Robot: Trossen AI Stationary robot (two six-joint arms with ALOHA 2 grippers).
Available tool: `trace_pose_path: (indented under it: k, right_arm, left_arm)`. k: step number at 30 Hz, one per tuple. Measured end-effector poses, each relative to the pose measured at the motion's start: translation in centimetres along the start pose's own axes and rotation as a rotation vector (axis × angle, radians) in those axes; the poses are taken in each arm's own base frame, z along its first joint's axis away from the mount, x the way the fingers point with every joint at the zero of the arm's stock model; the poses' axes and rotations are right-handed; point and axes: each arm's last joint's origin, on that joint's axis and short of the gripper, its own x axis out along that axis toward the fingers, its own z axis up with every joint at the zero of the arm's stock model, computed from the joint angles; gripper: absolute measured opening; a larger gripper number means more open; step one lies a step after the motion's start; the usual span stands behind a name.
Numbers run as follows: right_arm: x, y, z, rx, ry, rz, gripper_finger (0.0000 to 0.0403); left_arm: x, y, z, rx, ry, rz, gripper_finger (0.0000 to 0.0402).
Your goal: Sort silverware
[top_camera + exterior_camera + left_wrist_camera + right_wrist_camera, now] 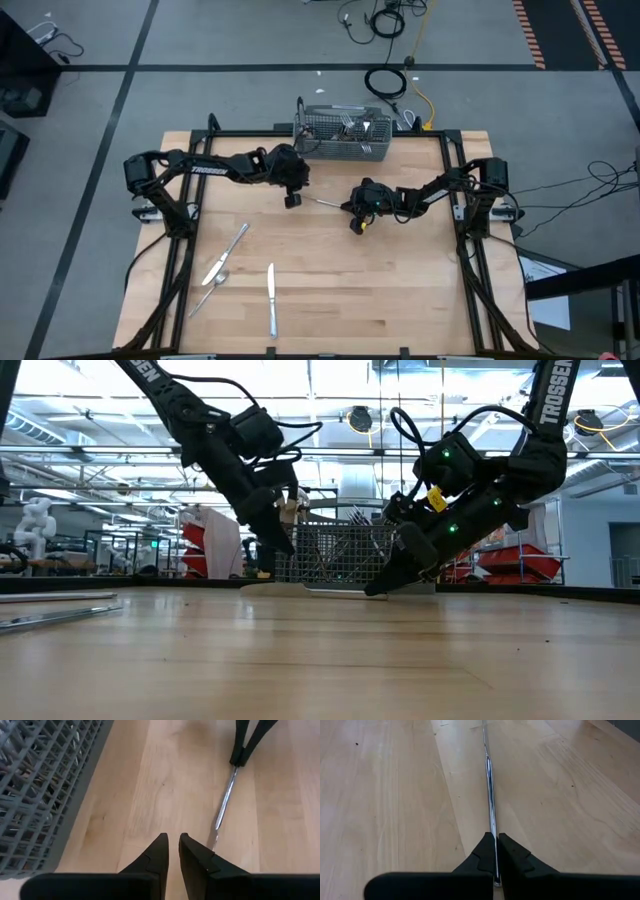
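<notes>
Right hand (494, 851) clenched on one slim, flat piece of silverware (490, 790): polished metal, mirror-bright, narrow shaft running straight out from between the matte black fingers. The piece lies low over the surface (380, 290), near its middle; which kind of utensil it is cannot be told.

In the left wrist view the same shaft (224, 805) points toward the left hand (171, 851), its far end pinched by the right hand's dark fingertips (239, 756). Left hand's fingers are nearly together with a thin gap, grasping nothing; it hangs just beside the free end of the piece and close to the basket (345, 135).

Basket: grey wire mesh, rectangular, open grid walls, standing at the far edge of the surface. More shiny utensils (352, 124) stand jumbled inside it.

Surface: pale wood planks, smooth, visible grain and a few small dark specks.

Laid out at the near left: a knife (226, 255) lying diagonally, a spoon (212, 288) with rounded bowl beside it, and a second knife (271, 297) lying almost straight, apart from the other two.
</notes>
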Motion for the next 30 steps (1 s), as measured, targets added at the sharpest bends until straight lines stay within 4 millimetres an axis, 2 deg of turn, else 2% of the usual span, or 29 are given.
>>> trace_pose_path:
  k: [2, 4, 7, 9, 12, 16, 22, 30]
  right_arm:
    - [0.0, 0.0, 0.0, 0.000, -0.001, 0.000, 0.0000]
    - [0.0, 0.0, 0.0, 0.000, -0.001, 0.000, 0.0000]
    - [0.0, 0.0, 0.1, 0.000, -0.004, 0.000, 0.0000]
    - [0.0, 0.0, 0.1, 0.000, -0.006, 0.000, 0.0000]
    - [0.0, 0.0, 0.1, 0.000, -0.007, 0.000, 0.0000]
    - [0.0, 0.0, 0.1, 0.000, -0.007, 0.000, 0.0000]
    - [0.0, 0.0, 0.1, 0.000, -0.007, -0.001, 0.0000]
    - [0.0, 0.0, 0.1, 0.000, -0.012, 0.000, 0.0000]
  left_arm:
    - [0.1, -0.2, -0.1, -0.008, 0.002, -0.063, 0.0055]
    - [0.1, -0.6, -0.6, -0.034, 0.016, -0.198, 0.0066]
    - [-0.1, -0.8, -0.6, -0.126, 0.052, -0.308, 0.0106]
    - [-0.2, -0.8, -0.7, -0.136, 0.074, -0.303, 0.0142]
    - [0.0, -0.8, -0.5, -0.110, 0.079, -0.205, 0.0194]
    - [0.3, -1.3, -0.2, -0.008, 0.088, -0.095, 0.0242]
    - [1.1, -2.4, -0.4, 0.075, 0.104, -0.102, 0.0255]
    - [4.8, -2.7, -1.9, 0.106, 0.139, -0.079, 0.0250]
